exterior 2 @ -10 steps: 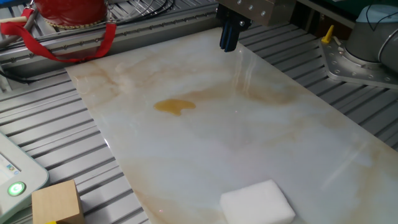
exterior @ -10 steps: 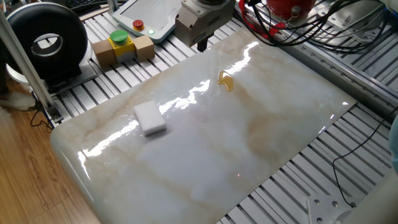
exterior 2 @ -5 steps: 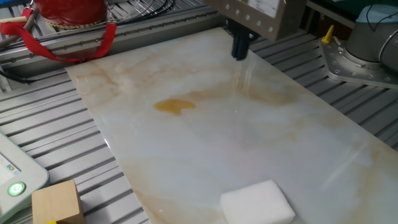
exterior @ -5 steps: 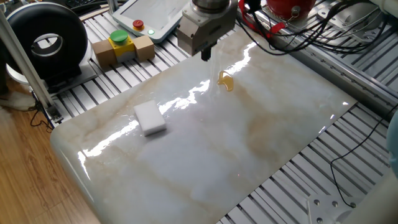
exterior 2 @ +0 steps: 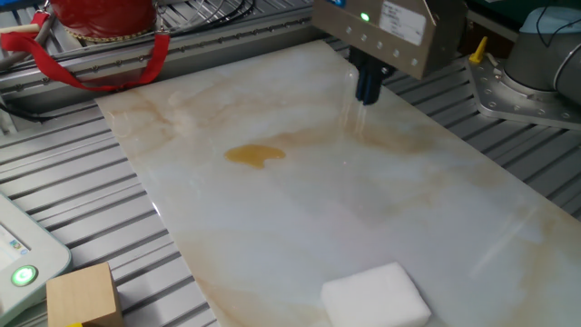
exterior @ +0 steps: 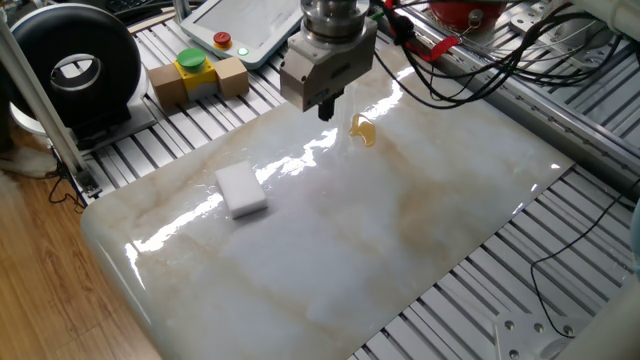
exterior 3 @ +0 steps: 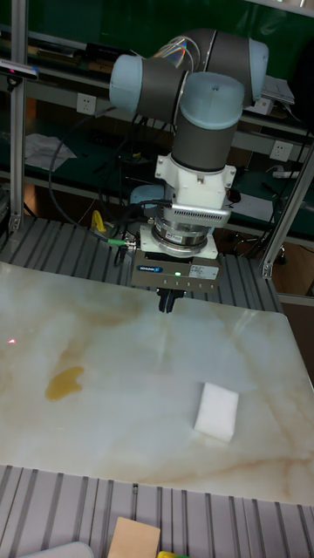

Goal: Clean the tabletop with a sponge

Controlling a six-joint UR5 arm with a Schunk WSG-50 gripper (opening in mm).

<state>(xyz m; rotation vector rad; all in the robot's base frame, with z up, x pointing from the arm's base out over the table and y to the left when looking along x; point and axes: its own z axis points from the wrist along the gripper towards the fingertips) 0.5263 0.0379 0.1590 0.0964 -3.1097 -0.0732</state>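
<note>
No legible text, number or brand can be made out in any view. A small blue label strip is seen on the gripper body (exterior 3: 175, 271) beside a green indicator light, and a white label on the same body (exterior 2: 406, 20) in the other fixed view; both are too small and blurred to be read.

Tool (exterior 3: 167, 302) pointing straight down, empty, fingers together, arm bent above
</note>
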